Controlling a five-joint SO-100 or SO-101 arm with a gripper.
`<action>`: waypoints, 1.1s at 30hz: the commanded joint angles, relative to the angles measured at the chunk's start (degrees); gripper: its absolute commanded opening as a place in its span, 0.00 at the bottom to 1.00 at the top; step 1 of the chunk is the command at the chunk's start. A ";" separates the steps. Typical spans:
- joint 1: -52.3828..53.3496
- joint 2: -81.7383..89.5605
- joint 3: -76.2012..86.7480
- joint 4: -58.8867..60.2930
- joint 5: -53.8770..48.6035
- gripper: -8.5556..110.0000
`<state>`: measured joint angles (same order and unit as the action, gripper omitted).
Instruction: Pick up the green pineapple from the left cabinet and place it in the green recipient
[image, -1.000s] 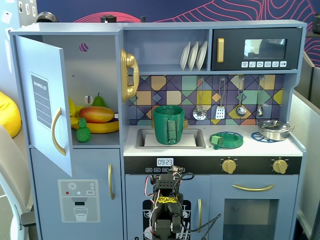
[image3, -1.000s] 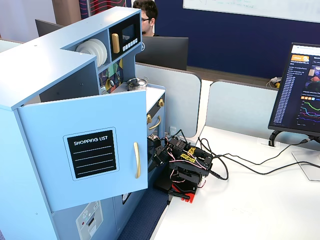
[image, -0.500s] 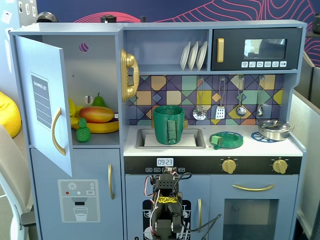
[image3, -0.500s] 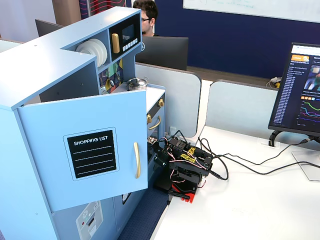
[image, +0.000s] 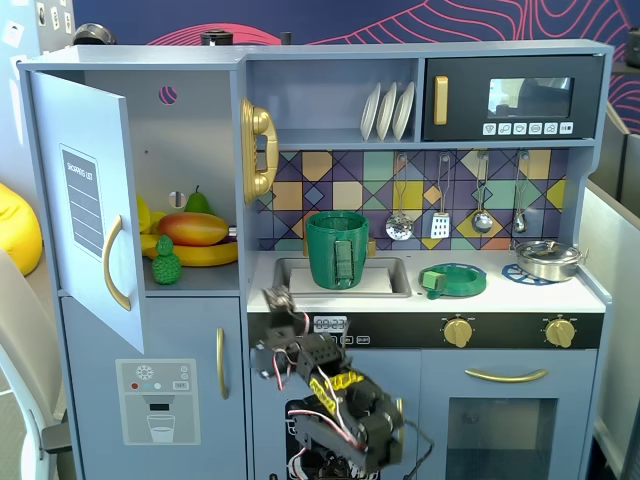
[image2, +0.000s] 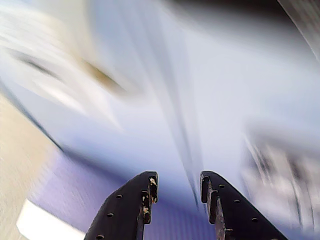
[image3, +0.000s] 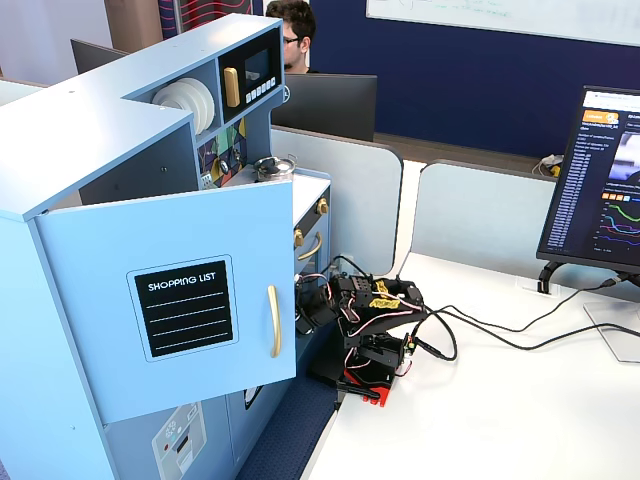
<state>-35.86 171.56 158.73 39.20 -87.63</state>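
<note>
The green pineapple (image: 166, 262) stands at the front of the shelf in the open left cabinet (image: 190, 130), beside a mango and bananas. The cabinet door (image: 92, 205) is swung open to the left; it also shows in a fixed view (image3: 190, 300) with its "shopping list" panel. The green recipient (image: 338, 248) stands upright in the sink. My gripper (image: 278, 298) is low in front of the counter, below and to the right of the pineapple and apart from it. In the wrist view my gripper (image2: 178, 184) is open and empty, and the background is blurred.
A smooth green pear (image: 197, 202) stands behind the mango (image: 193, 228). A flat green ring dish (image: 452, 279) and a metal pot (image: 546, 258) sit on the counter. The arm's base (image3: 365, 365) stands on the white desk beside the kitchen. A monitor (image3: 600, 180) is at the right.
</note>
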 joint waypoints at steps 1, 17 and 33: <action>-3.60 -6.06 -8.61 -15.12 -2.64 0.12; -8.09 -31.55 -25.93 -41.22 -5.63 0.31; -5.98 -51.33 -38.67 -52.91 -10.46 0.39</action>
<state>-42.63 122.87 126.47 -10.46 -96.42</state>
